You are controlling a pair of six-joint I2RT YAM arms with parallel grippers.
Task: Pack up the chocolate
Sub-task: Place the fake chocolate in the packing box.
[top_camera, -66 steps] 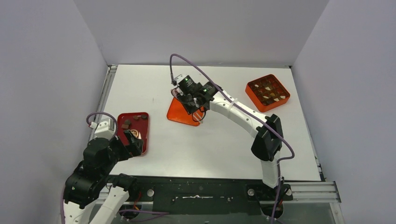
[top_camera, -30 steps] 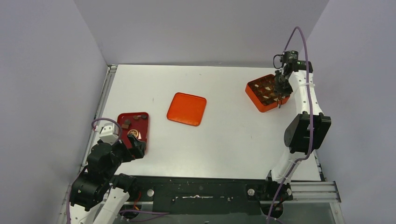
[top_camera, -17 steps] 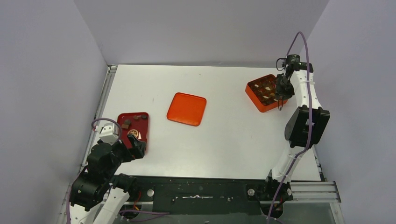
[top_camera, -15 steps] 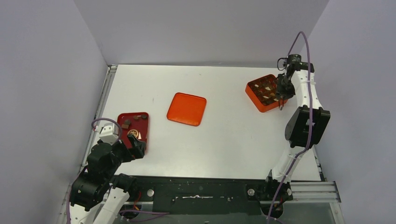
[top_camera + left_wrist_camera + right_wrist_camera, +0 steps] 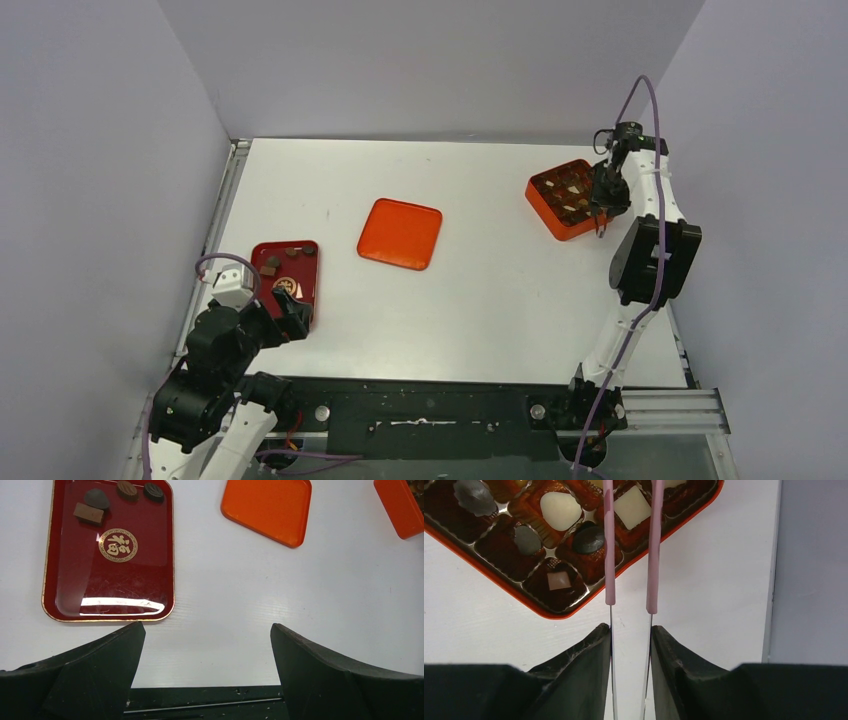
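Right hand (image 5: 631, 628) is pinched narrow on the metal shanks of the pink tongs (image 5: 609, 555), which run straight out from it over the near corner of the orange box (image 5: 545, 213), far-right on the worktop (image 5: 480, 290). Tong tips are cut off by the frame edge, so can't tell if they carry anything. Box cells hold dark & cream pieces. The unpacked chocolate (image 5: 96, 498), 4 dark pcs, sits bunched at the far end of the red tray (image 5: 107, 585), near-left. Left hand (image 5: 205, 632) hangs wide & empty just short of the tray's near edge, so it's much the nearer, w/ the pcs ahead & to its left and the tray's long axis running away from it. Tongs are w/ the other arm tho, well apart, orange lid (image 5: 266, 507) between. Prob the R arm must cross the worktop to reach them
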